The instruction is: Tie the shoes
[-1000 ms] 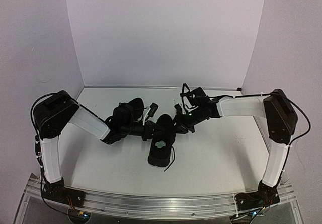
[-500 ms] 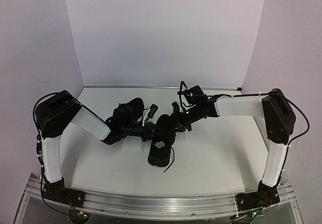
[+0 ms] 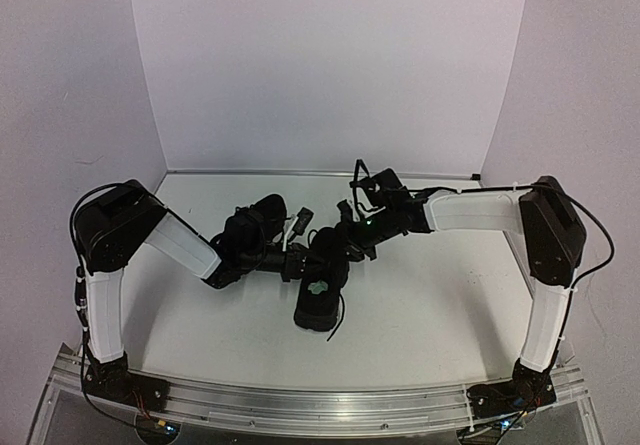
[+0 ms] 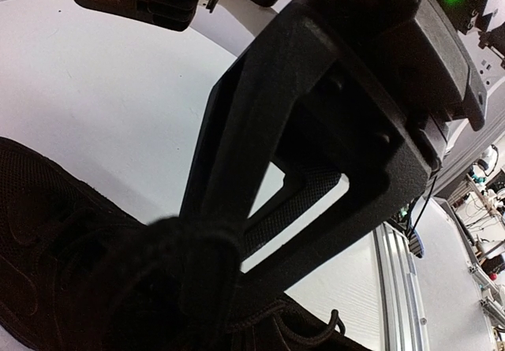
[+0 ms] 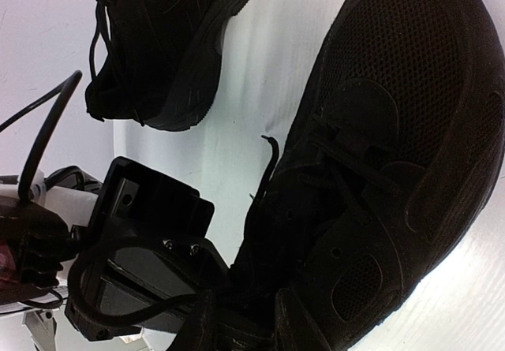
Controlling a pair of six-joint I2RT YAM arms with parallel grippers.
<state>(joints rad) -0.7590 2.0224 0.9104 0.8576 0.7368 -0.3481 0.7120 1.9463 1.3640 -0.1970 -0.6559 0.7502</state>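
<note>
Black near sneaker (image 3: 322,290) sits mid-tabletop (image 3: 430,305). Your left pincer (image 3: 303,257) is pressed together at its left side; right pincer (image 3: 347,242): cannot tell.

I can read no text, label, brand or number in any of my views. The shoes (image 3: 312,313) look plain black to me, with no legible marking, and the arms' (image 3: 470,210) casings give me nothing readable either.
</note>
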